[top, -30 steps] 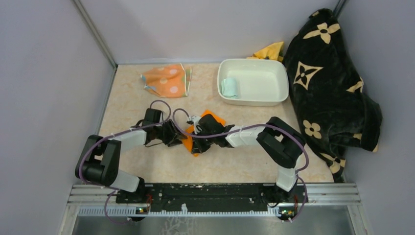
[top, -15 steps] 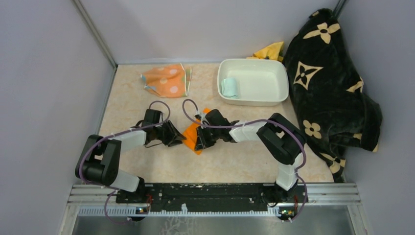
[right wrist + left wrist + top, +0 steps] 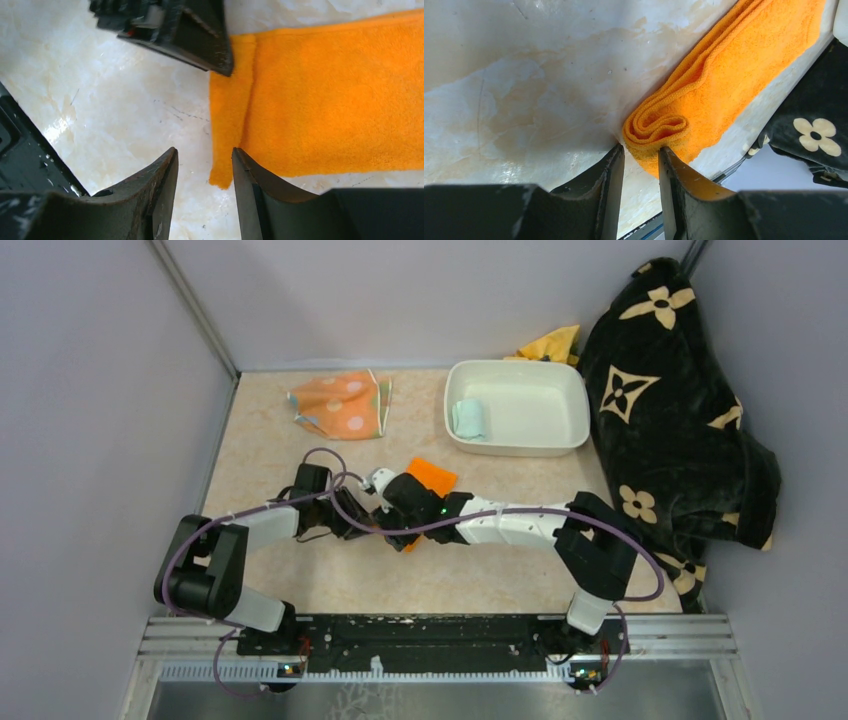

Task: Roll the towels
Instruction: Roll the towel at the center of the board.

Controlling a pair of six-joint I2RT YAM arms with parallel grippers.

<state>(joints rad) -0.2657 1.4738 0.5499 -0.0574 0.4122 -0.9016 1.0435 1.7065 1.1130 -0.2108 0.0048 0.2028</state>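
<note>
The orange towel (image 3: 432, 475) lies mid-table, mostly hidden under my right arm. In the left wrist view it (image 3: 734, 65) is a flat strip whose near end is curled into a small roll at my left gripper's (image 3: 641, 150) tips; the jaws stand a narrow gap apart. My right gripper (image 3: 205, 152) is narrowly open astride the folded edge of the towel (image 3: 340, 90). In the top view both grippers, left (image 3: 360, 524) and right (image 3: 386, 506), meet at the towel's left end. The mint towel (image 3: 468, 418) lies rolled in the white tub (image 3: 560, 445). The polka-dot towel (image 3: 342, 405) lies crumpled at the back left.
A big black blanket with tan flowers (image 3: 670, 410) is heaped along the right side. A yellow cloth (image 3: 552, 344) pokes out behind the tub. Grey walls close in the left, back and right.
My right arm has lifted and turned its gripper, which is still near the towel's left end. More of the towel's far part shows. The left arm has barely moved.
</note>
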